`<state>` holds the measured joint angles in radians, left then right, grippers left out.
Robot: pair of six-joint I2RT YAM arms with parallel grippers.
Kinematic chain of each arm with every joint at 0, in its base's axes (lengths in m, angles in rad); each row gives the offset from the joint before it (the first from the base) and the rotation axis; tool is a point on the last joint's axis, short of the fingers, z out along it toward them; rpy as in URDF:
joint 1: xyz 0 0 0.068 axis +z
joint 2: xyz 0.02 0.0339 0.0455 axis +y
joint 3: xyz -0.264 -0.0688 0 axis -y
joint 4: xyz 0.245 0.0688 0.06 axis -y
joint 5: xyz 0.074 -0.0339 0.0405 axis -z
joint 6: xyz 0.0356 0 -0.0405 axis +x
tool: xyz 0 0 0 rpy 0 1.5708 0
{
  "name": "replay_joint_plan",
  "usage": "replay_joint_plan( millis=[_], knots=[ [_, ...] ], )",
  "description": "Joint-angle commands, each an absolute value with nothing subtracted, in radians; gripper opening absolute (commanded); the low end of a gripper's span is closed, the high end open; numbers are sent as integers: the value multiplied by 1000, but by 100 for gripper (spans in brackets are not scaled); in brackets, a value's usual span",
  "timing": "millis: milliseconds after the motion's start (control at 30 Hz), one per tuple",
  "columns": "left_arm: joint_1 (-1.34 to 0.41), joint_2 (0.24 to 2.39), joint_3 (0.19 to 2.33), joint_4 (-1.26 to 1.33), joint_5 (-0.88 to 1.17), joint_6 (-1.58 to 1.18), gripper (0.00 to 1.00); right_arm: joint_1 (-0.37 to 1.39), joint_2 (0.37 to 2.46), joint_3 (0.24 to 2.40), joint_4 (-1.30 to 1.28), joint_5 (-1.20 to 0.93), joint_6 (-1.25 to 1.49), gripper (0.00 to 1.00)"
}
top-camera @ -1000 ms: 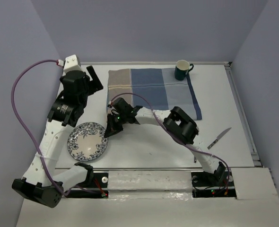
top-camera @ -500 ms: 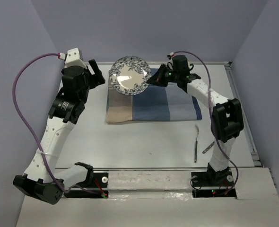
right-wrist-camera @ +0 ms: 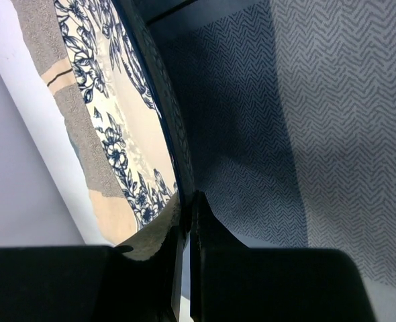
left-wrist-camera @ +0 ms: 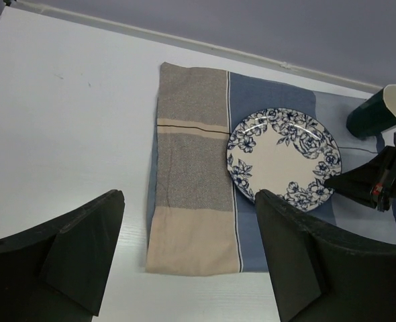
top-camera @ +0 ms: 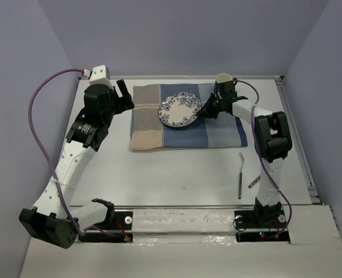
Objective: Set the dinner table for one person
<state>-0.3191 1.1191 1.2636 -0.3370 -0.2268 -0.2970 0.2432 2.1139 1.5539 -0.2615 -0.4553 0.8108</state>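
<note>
The white tabletop carries a blue-and-beige striped mat. A blue-floral plate sits low over the mat's middle, slightly tilted. I cannot tell if its left edge touches the cloth. My right gripper is shut on the plate's right rim, and the right wrist view shows the rim pinched between the jaws. My left gripper is open and empty above the mat's left end. In its view the plate and mat lie ahead of its fingers.
A dark green mug stands at the mat's back right corner, behind the right wrist. A fork and a knife lie on the table at the front right. A raised rim runs along the table's right edge.
The right gripper has brought the plate down from a steep tilt at the mat's back left to low over the mat's middle. The left arm has shifted slightly right.
</note>
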Motion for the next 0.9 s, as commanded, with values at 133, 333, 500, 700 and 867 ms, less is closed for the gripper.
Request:
replay_joint_plan(
  millis=[133,333,500,700,867],
  knots=[
    [-325,1089,1240,-318,-236,-273,90,242,2057,1520,-224,-434,764,45],
    [-328,1086,1215,-298,-225,-261,90,242,1955,1493,-405,-354,631,74],
    [-347,1078,1230,-340,-250,-180,90,242,1629,1230,-553,-195,603,70],
    [-437,1014,1144,-359,-273,-147,91,242,1297,882,-833,-31,713,60],
    [-460,1005,1118,-307,-181,-198,91,242,1187,821,-980,93,818,57]
  ],
)
